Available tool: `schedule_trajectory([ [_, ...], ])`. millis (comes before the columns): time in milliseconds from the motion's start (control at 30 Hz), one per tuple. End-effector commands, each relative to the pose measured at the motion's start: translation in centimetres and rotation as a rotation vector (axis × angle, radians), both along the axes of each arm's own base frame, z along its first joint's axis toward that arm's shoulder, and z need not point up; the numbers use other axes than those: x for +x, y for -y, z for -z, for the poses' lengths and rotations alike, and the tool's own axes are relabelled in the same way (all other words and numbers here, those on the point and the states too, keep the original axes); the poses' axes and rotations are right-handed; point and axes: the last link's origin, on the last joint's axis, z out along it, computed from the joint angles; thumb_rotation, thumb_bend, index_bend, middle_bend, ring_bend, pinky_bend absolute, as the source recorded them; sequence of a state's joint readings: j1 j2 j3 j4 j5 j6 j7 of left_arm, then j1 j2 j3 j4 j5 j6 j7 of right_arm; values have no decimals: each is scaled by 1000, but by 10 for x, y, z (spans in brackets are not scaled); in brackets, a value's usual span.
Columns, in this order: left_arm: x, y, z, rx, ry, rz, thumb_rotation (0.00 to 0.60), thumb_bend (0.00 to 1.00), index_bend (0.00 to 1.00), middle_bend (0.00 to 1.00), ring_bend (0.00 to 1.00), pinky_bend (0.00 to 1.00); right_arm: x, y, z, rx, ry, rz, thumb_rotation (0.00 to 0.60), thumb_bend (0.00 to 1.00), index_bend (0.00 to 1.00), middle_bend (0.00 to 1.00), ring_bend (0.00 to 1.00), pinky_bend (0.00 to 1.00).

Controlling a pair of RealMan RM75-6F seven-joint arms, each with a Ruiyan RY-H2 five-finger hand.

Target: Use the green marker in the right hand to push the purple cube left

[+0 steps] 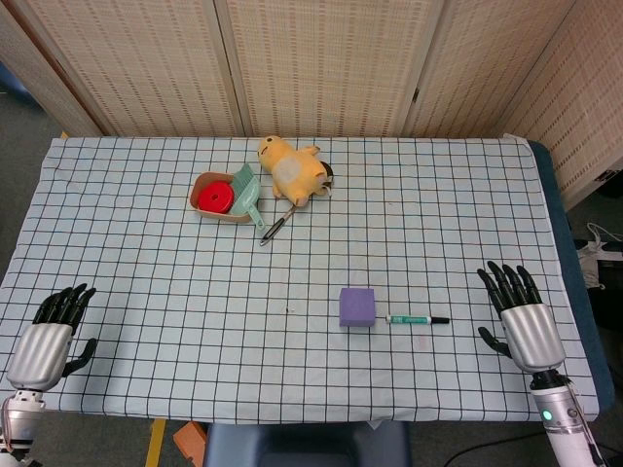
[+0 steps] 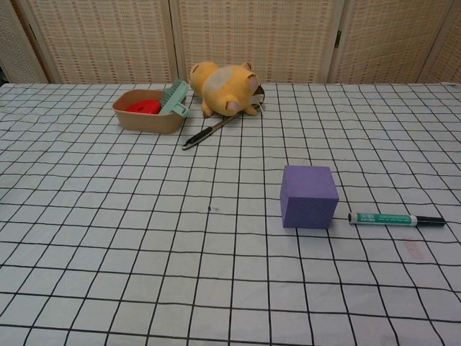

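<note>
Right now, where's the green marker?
The green marker lies flat on the checked cloth, just right of the purple cube, not held; the right hand hovers farther right.

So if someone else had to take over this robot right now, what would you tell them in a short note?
Left hand: open, hovering at the near left table edge.
Right hand: open, holding nothing, near the right edge.
Green marker: lying flat on the checked cloth, just right of the purple cube, tip end pointing away from it.
Done: nothing yet.
Left: pick up the marker with the right hand, then push the cube left.
</note>
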State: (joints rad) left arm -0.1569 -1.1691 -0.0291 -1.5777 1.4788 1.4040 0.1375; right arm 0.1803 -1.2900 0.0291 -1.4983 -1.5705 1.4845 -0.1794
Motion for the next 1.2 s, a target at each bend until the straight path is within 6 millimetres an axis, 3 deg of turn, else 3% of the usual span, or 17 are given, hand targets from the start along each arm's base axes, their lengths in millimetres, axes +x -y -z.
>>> schedule_trajectory([
  [33,0,1,0,0,-1,-3,600,424,0,0,0,97,-1,-1,5,19,-10,18,600,114,0,0,0,35],
  [267,3,1,1,-10,7,10,600,424,0,0,0,97,3,-2,27,117,-24,34,600,114,15,15,0,35],
  [300,3,1,2,-13,8,13,600,423,0,0,0,97,6,-2,31,123,-26,31,600,114,44,38,0,35],
  [400,4,2,2,-25,16,21,600,423,0,0,0,97,16,-1,45,133,-41,13,600,122,257,212,3,62],
  [600,5,2,-2,-34,41,33,600,424,0,0,0,97,38,14,74,146,-126,-13,600,148,420,315,56,96],
  [933,7,10,-10,-55,86,67,600,423,0,0,0,97,55,43,117,205,-205,40,600,179,459,340,85,113],
  [1200,6,11,-16,-54,110,70,600,423,0,0,0,97,55,46,132,202,-216,72,600,180,466,343,95,120],
])
